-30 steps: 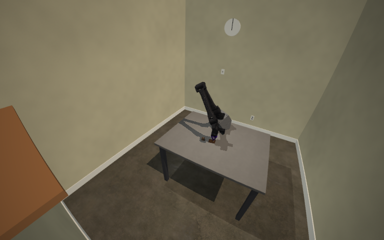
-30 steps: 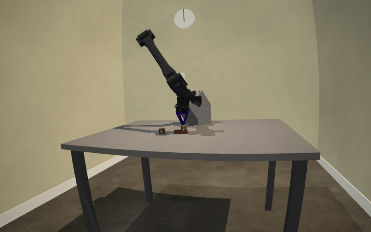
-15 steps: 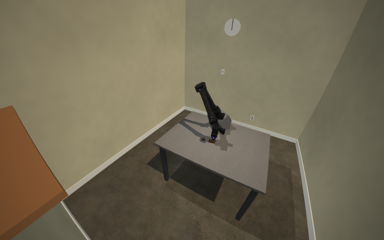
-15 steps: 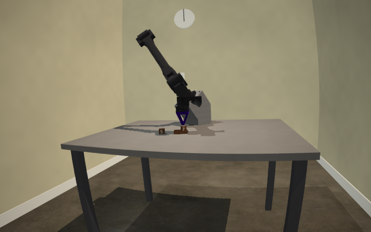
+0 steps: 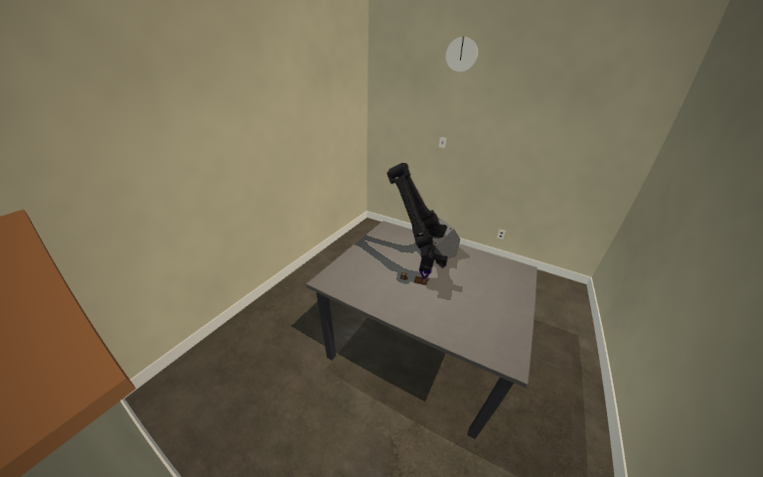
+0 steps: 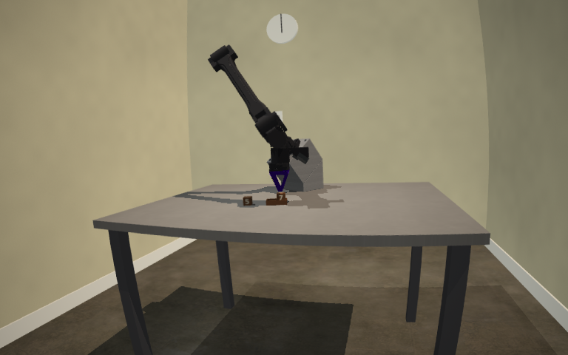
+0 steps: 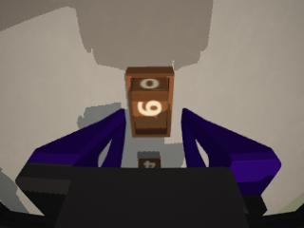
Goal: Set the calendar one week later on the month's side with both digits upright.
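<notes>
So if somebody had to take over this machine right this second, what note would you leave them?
Tool: open, holding nothing, poised directly above the cube in the tray, fingers on either side of it.
Things: one cube stands in the tray, showing a 7 to the exterior camera. The other cube, showing a 5, sits on the table to the left of the tray, apart from it.
Done: the tray lies flat, with one cube in it.
Left: turn the cubes to the new date, put the second one in beside the first, let go.
</notes>
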Motion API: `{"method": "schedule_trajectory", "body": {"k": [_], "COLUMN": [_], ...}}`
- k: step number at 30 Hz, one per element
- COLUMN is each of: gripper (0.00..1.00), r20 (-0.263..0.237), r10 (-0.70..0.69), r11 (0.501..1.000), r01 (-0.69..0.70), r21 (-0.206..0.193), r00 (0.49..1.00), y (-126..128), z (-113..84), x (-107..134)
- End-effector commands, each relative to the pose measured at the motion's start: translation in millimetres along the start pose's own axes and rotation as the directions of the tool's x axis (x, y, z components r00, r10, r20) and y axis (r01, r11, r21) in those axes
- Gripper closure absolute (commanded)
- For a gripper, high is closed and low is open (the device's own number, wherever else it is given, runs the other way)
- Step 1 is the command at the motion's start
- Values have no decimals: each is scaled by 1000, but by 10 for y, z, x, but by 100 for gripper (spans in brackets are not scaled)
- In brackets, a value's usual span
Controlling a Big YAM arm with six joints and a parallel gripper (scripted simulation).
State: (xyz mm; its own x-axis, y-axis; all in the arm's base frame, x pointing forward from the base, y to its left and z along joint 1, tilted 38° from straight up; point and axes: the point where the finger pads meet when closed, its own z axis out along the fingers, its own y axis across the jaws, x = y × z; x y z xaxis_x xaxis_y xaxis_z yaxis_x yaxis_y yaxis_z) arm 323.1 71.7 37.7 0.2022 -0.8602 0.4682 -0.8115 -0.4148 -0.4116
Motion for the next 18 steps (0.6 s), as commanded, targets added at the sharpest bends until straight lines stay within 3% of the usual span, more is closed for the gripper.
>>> {"method": "schedule_trajectory", "body": {"k": [1, 18], "gripper": [54, 54], "r20": [5, 6], "r10": [-12, -8], "r11": [1000, 1000], "r01": [12, 8], "r21": [-2, 6], "r00": [1000, 1000], "y": [31, 24], "z": [15, -2], "x": [-20, -27]}}
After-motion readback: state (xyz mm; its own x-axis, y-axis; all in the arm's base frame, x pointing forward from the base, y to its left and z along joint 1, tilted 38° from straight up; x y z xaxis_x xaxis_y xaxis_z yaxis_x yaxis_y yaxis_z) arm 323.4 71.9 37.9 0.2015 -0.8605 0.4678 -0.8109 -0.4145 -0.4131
